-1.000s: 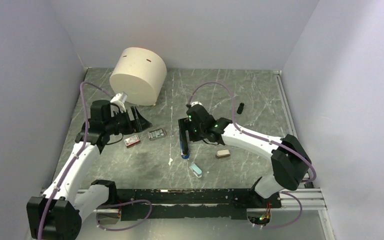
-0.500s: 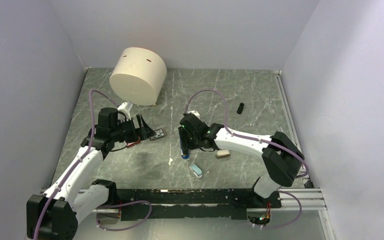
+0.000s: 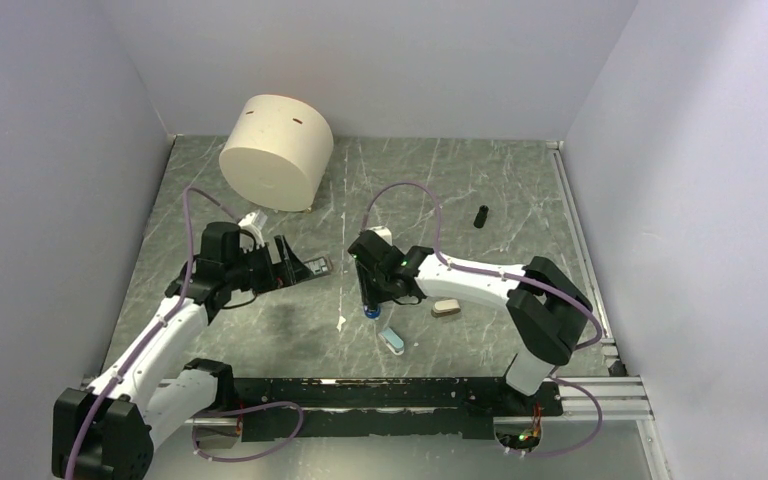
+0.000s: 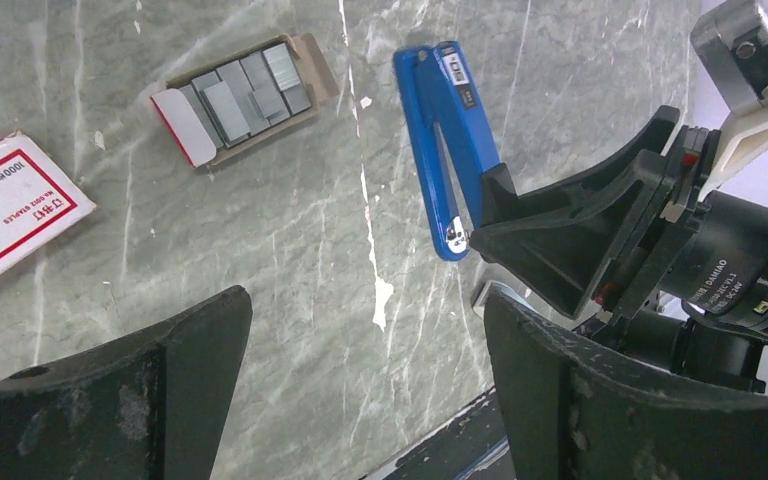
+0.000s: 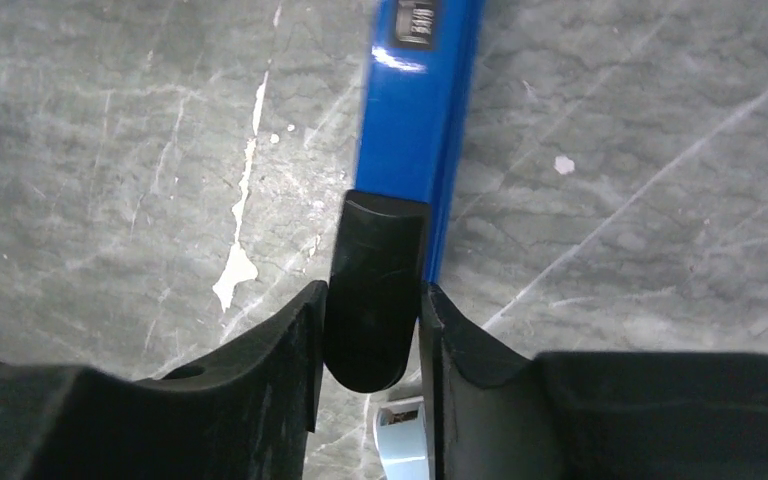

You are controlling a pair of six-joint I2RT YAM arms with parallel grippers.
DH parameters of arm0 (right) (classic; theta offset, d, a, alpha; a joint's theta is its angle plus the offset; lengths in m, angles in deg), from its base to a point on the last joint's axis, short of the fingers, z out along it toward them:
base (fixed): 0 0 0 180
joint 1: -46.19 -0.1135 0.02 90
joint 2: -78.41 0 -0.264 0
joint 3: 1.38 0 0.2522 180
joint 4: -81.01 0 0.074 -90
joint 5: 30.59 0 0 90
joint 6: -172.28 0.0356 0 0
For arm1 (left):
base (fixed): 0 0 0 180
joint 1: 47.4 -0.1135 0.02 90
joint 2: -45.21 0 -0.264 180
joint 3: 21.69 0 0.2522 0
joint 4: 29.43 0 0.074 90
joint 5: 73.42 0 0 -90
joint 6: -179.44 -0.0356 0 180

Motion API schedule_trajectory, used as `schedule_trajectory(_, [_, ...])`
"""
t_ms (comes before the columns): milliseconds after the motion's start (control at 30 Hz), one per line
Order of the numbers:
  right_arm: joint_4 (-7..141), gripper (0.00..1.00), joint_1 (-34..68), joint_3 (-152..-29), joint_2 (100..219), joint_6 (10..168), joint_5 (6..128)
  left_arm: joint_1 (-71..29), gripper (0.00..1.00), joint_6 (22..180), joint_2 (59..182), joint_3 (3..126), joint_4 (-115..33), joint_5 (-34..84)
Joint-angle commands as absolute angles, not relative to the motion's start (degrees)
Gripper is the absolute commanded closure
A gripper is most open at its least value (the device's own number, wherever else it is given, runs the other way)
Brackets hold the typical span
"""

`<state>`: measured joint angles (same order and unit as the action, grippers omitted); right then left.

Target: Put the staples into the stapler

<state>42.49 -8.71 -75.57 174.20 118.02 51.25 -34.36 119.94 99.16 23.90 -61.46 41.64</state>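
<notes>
Pinching the black end of the stapler (image 5: 415, 120) between the two fingers of the right gripper (image 5: 372, 300). Lying flat near the middle of the table (image 3: 460, 180). Holding the left gripper (image 4: 360, 310) spread wide, gripping nothing. Resting the staples (image 4: 245, 95) in an open tray at 10 o'clock from the stapler, not touching it.

The stapler (image 4: 430, 150) lies front to back in the middle of the desk (image 3: 520, 200), one end between the right end effector's (image 5: 372, 295) fingers. Left of it sit the staples (image 4: 243, 95) in their tray, with the box sleeve (image 4: 10, 215) farther left. An oval lump (image 3: 446, 307) lies right of the stapler, a capsule piece (image 3: 393, 340) before it, and a drum (image 3: 276, 152) behind, to the left.
</notes>
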Motion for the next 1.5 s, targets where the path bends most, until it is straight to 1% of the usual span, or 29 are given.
schedule_trajectory(0, [40.21,0.73,-9.43,-76.08,173.82,120.26,49.81,-33.23,0.10,122.32,99.05,22.61,-58.97,41.37])
schedule_trajectory(33, [40.48,0.80,-9.44,-75.99,173.66,120.66,49.52,-32.68,0.11,123.05,99.34,21.79,-57.09,43.08])
schedule_trajectory(100, [41.82,0.87,-9.36,-75.44,172.88,121.63,49.38,-30.78,0.14,125.71,100.05,19.93,-52.93,46.24])
schedule_trajectory(267, [47.04,0.91,-8.29,-72.62,169.40,124.38,50.02,-23.89,0.20,132.86,102.68,16.58,-42.96,45.15])
schedule_trajectory(400, [51.03,1.00,-5.84,-68.97,166.04,127.26,51.81,-17.60,0.30,135.56,107.65,17.46,-37.96,38.70])
schedule_trajectory(500, [54.36,1.00,-3.51,-66.24,163.37,128.82,53.66,-13.68,0.40,137.72,112.11,17.35,-32.73,34.40])
schedule_trajectory(567, [55.47,1.00,-2.21,-65.12,161.97,129.58,54.61,-11.75,0.44,139.12,115.24,17.38,-29.08,32.94])
schedule_trajectory(633, [56.65,1.00,-1.28,-64.20,160.68,130.28,55.42,-10.04,0.45,139.74,118.79,18.37,-26.08,32.91])
schedule_trajectory(733, [58.56,1.00,0.01,-62.36,159.13,131.61,57.52,-7.50,0.45,139.13,124.19,21.81,-25.37,33.26])
schedule_trajectory(967, [62.89,1.00,2.68,-59.10,157.89,134.75,62.11,-5.04,0.47,139.56,127.63,22.69,-22.02,31.87])
schedule_trajectory(1067, [63.81,1.00,3.10,-58.68,157.89,134.97,62.98,-4.91,0.51,140.58,130.81,23.05,-18.85,33.17])
schedule_trajectory(1167, [64.37,1.00,3.87,-58.75,158.24,134.84,63.72,-4.72,0.57,141.51,134.37,23.80,-16.37,34.55])
schedule_trajectory(1267, [64.52,1.00,4.49,-58.91,158.44,134.83,64.86,-4.60,0.58,142.21,136.45,23.90,-14.52,35.19])
schedule_trajectory(1300, [64.52,1.00,4.63,-58.99,158.52,134.76,65.05,-4.54,0.60,142.02,136.78,24.15,-14.61,35.28])
schedule_trajectory(1467, [64.42,1.00,5.64,-59.41,159.05,134.17,66.03,-4.35,0.76,140.18,137.81,24.32,-14.13,37.20])
